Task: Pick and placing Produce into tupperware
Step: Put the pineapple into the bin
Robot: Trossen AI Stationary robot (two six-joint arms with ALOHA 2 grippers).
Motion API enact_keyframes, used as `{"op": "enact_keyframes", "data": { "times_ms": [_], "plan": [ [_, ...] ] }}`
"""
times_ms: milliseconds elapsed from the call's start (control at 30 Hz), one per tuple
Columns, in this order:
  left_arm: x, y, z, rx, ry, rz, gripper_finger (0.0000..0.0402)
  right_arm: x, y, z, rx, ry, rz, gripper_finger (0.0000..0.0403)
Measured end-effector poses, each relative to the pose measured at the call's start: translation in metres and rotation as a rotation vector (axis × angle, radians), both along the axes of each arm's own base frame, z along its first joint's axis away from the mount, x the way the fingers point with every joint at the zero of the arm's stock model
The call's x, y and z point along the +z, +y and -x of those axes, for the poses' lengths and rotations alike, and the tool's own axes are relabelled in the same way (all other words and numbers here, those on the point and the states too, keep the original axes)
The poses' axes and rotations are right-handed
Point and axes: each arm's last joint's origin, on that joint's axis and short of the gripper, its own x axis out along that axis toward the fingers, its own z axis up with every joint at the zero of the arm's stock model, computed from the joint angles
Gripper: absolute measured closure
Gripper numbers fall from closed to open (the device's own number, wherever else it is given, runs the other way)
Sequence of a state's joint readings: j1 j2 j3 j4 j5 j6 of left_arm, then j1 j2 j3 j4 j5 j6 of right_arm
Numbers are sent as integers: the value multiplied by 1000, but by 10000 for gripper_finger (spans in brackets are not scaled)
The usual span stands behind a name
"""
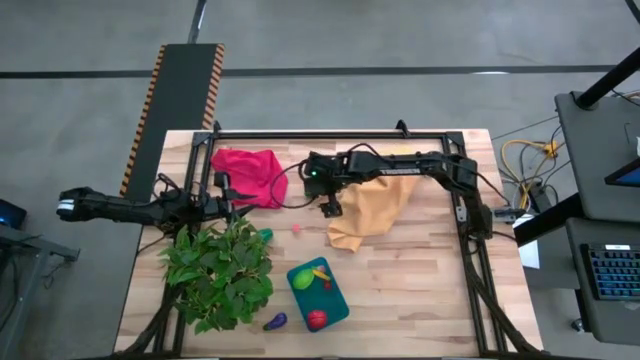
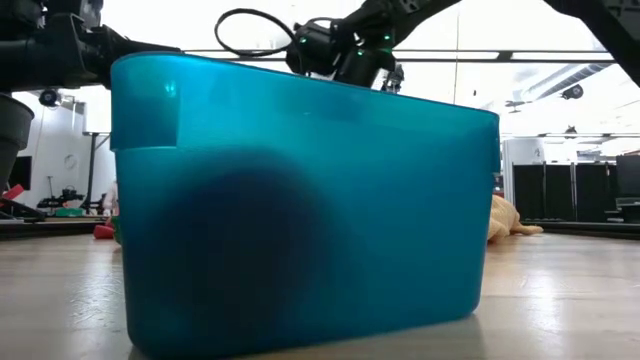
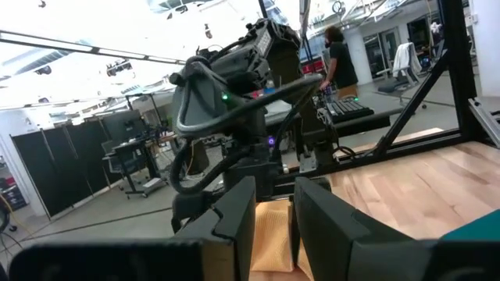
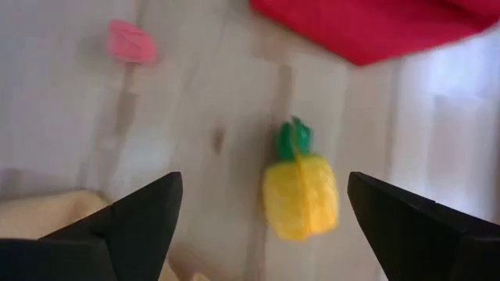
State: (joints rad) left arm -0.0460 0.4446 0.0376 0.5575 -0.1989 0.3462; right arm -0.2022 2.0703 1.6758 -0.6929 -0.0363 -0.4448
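The teal tupperware stands near the front edge with yellow, green and red produce in it. A purple piece lies on the table beside it. A small pink piece lies farther back. My right gripper is open, tilted down over a yellow pineapple-like toy with a green top. The toy lies on the wood between the spread fingers, apart from both. My left gripper waits at the table's left, its fingers a little apart with nothing between them.
A big leafy green plant stands at the front left, beside the tupperware. A red cloth lies at the back left and a yellow-orange cloth beside my right gripper. A black frame borders the table.
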Motion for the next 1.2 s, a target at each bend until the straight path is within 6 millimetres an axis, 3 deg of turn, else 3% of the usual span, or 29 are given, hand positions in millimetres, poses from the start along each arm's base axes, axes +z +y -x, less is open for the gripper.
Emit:
{"op": "enact_keyframes", "data": {
  "times_ms": [600,867,1200],
  "plan": [
    [-1,0,-1,-1,12,2,323,-13,-28,-29,9,160,-57,46],
    [-1,0,-1,-1,13,2,323,-27,-37,-28,1,193,-64,46],
    [-1,0,-1,-1,13,2,323,-29,-43,-28,16,176,-50,46]
  ]
}}
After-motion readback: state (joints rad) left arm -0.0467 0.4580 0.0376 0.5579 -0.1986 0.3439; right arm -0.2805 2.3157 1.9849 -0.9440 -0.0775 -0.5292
